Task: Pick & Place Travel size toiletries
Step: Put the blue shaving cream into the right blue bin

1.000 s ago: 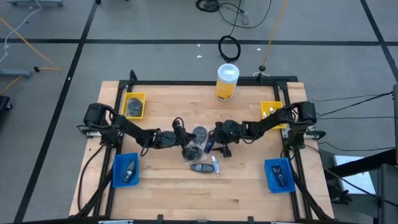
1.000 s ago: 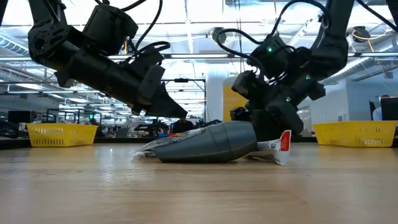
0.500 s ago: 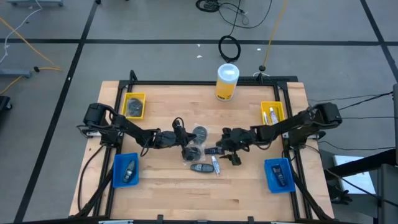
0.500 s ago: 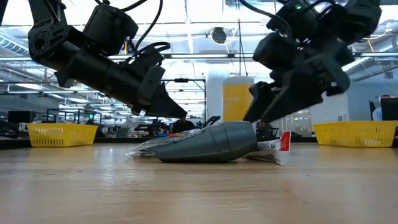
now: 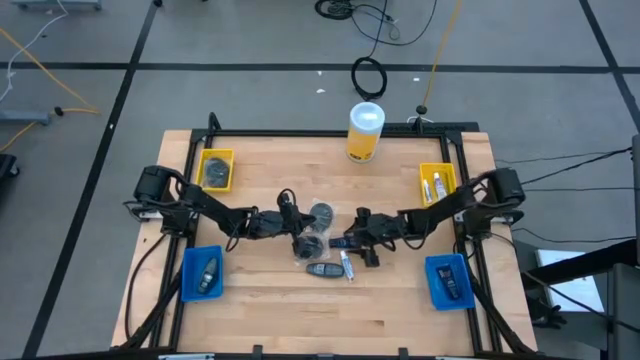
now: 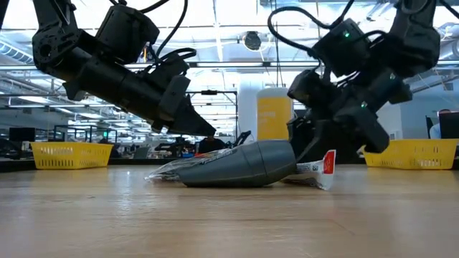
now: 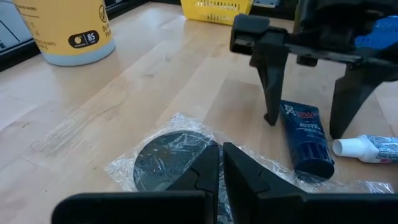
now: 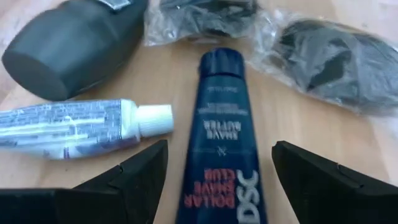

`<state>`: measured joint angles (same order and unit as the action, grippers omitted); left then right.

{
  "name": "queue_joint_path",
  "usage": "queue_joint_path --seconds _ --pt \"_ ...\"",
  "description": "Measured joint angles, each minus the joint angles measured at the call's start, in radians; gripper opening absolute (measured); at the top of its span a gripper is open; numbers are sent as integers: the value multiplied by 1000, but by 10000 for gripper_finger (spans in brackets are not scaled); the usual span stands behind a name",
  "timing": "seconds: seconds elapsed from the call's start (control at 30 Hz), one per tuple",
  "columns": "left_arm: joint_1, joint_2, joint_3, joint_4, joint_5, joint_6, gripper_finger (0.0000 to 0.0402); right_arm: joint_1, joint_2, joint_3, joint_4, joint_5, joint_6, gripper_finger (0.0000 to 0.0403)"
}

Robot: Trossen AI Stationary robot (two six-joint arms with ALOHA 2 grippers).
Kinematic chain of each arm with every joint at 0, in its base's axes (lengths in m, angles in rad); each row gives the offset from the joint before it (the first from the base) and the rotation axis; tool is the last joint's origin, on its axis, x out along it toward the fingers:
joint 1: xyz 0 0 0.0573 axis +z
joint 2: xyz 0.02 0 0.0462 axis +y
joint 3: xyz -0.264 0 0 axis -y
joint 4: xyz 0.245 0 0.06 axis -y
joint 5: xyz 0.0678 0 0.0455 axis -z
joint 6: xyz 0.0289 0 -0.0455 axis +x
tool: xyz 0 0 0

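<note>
Several toiletries lie together on the wood mid-table: a dark blue sachet tube (image 5: 340, 241) (image 8: 221, 124), a white tube (image 5: 347, 265) (image 8: 81, 127), a dark grey bottle (image 5: 322, 269) (image 6: 240, 165) and grey discs in clear wrap (image 5: 322, 213) (image 7: 165, 165). My right gripper (image 5: 352, 242) (image 8: 219, 144) is open and low over the blue tube, one finger on each side of it and apart from it. My left gripper (image 5: 302, 235) (image 7: 221, 152) is shut, with its tips at a wrapped disc's edge. My left gripper is shut with its tips over the clear wrap (image 7: 186, 134) at a disc's edge. Whether it touches or pinches the wrap, I cannot tell. My right gripper touches nothing.
A yellow cylinder with a white lid (image 5: 365, 131) stands at the far edge. Yellow bins (image 5: 215, 170) (image 5: 437, 182) sit at the far left and far right, and blue bins (image 5: 202, 273) (image 5: 448, 280) at the near corners; all hold items. Bare wood lies toward the near edge.
My right gripper has moved a little to the right, rising as it went, then come back left and down, so that it now straddles the blue tube. The blue tube has turned and shifted a little; the left arm and the other toiletries have stayed where they were.
</note>
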<state>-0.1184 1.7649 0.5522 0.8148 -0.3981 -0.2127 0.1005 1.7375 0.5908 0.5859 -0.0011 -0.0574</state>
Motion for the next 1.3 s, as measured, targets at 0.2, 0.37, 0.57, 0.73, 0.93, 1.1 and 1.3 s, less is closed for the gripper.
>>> queue_joint_path --seconds 0.2,0.37,0.57,0.73,0.93,1.1,1.3 --pt "0 0 0 -2 0 0 21 -31 47 1 54 -2 20 271" --pt "0 0 0 -2 0 0 21 -48 49 3 45 -7 47 238" --pt "0 0 0 -2 0 0 21 -48 9 2 -10 3 50 192" --pt "0 0 0 -8 0 0 21 -41 -124 1 -172 5 69 173" --pt "0 0 0 -9 0 0 21 33 -365 1 -445 3 173 169" --pt "0 0 0 -4 0 0 21 161 -591 18 -769 1 341 169" --pt "0 0 0 -4 0 0 21 340 -764 146 -1296 -15 662 169"
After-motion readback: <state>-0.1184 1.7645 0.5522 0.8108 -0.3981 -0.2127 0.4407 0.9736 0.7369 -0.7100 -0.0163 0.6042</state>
